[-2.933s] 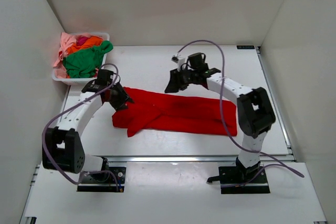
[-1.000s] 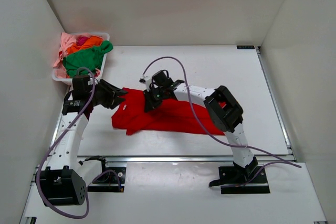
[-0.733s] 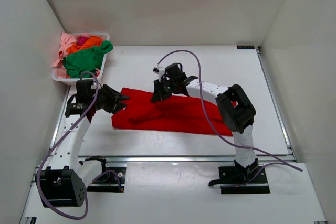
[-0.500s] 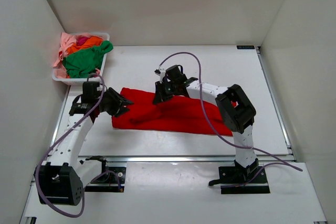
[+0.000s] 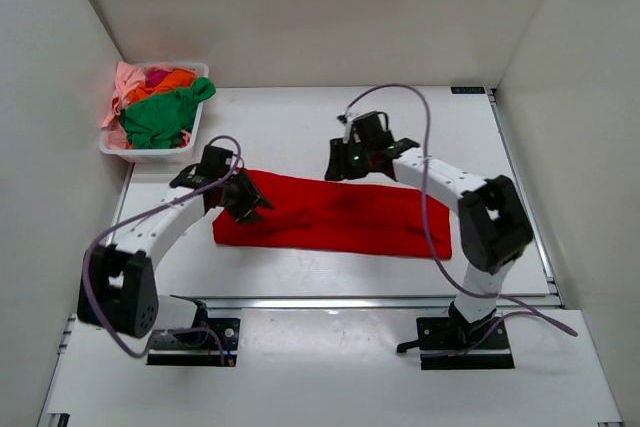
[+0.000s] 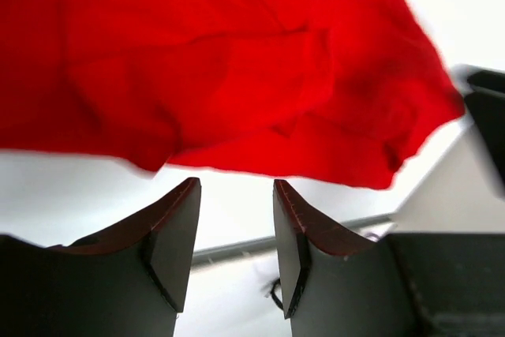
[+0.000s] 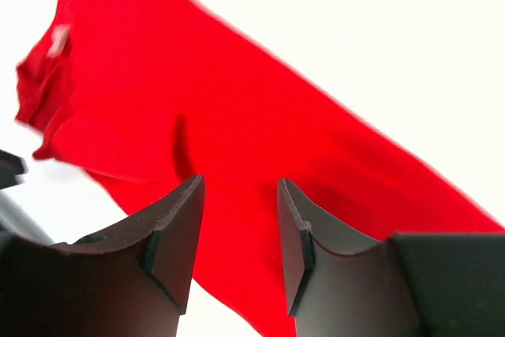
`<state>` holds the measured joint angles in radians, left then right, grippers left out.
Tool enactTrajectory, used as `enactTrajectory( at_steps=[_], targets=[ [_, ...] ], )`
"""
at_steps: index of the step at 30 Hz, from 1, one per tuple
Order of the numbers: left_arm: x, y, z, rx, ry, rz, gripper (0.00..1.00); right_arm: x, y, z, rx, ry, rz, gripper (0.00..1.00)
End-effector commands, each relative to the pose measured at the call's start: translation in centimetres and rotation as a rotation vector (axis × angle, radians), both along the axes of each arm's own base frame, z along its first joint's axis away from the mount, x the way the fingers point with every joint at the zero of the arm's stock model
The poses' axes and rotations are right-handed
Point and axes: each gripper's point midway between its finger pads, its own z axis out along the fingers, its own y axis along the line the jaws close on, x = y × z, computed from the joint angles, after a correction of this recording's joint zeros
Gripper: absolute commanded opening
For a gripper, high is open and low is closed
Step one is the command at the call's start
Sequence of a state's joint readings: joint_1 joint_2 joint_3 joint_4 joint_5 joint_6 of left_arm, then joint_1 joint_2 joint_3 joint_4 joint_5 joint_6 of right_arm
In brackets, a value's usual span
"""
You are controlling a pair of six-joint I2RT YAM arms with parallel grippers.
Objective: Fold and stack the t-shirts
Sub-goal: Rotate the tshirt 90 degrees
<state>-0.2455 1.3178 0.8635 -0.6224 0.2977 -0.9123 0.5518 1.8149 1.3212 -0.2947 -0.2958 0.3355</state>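
The bright red t-shirt lies flat on the white table, folded into a long band running left to right. My left gripper is open and empty over the shirt's left end. In the left wrist view the left gripper hangs above bare table with the red cloth just beyond the tips. My right gripper is open and empty at the shirt's far edge. In the right wrist view the right gripper is just above the red cloth. Green, orange, pink and magenta shirts are heaped at the far left.
The white plastic basket holding the other shirts stands in the far left corner against the wall. White walls close in the table on the left, back and right. A metal rail runs along the near edge by the arm bases.
The loose lower-left flap of the red shirt has been tucked in, leaving a tidy band. My right gripper has moved slightly right. My left gripper has moved right onto the shirt's left end.
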Motion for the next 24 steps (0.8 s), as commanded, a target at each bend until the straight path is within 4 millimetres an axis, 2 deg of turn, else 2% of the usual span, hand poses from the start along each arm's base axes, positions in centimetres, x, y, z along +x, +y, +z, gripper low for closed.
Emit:
enactTrajectory(
  at_steps=[1, 2, 3, 5, 6, 7, 8, 11, 12, 15, 18, 19, 22, 24],
  targets=[
    [2.4, -1.2, -0.4, 0.077, -0.03, -0.041, 0.52, 1.0, -6.9, 2.8, -0.084, -0.072, -0.178, 0.39],
    [2.3, -1.8, -0.5, 0.078, -0.024, -0.055, 0.52, 0.8, -9.2, 1.7, -0.128, -0.049, -0.229, 0.39],
    [2.4, -2.1, -1.8, 0.094, 0.011, -0.058, 0.51, 0.4, -10.4, 2.1, -0.133, -0.056, -0.248, 0.39],
    [2.7, -2.3, -3.3, 0.11, 0.038, -0.054, 0.5, -0.9, -14.3, 0.8, -0.204, -0.039, -0.308, 0.39],
    [3.0, -2.6, -3.4, 0.11, 0.027, -0.059, 0.5, -1.7, -15.5, -0.5, -0.242, -0.022, -0.315, 0.38],
    [3.3, -2.5, -4.3, 0.134, 0.041, -0.061, 0.49, -2.0, -16.8, -0.7, -0.267, -0.015, -0.349, 0.37],
    [3.9, -2.5, -4.2, 0.144, 0.026, -0.061, 0.48, -2.9, -18.1, -1.6, -0.302, 0.011, -0.365, 0.35],
    [4.8, -2.3, -6.3, 0.189, 0.07, -0.063, 0.46, -4.9, -20.6, -4.1, -0.389, 0.08, -0.409, 0.33],
    [5.2, -2.6, -6.3, 0.203, 0.06, -0.074, 0.45, -5.9, -21.1, -5.2, -0.424, 0.107, -0.422, 0.33],
    [6.0, -2.8, -7.7, 0.239, 0.08, -0.091, 0.43, -7.6, -22.2, -6.4, -0.443, 0.151, -0.475, 0.33],
    [6.6, -3.0, -9.9, 0.264, 0.116, -0.113, 0.42, -9.4, -22.7, -7.7, -0.442, 0.208, -0.504, 0.33],
    [7.3, -3.0, -9.6, 0.264, 0.107, -0.106, 0.41, -10.1, -22.9, -8.2, -0.45, 0.234, -0.503, 0.33],
    [9.0, -3.1, -10.8, 0.28, 0.124, -0.118, 0.4, -12.5, -22.3, -9.9, -0.439, 0.325, -0.468, 0.33],
    [11.1, -3.6, -11.5, 0.292, 0.113, -0.14, 0.39, -13.6, -20.9, -9.9, -0.395, 0.352, -0.424, 0.32]
  ],
)
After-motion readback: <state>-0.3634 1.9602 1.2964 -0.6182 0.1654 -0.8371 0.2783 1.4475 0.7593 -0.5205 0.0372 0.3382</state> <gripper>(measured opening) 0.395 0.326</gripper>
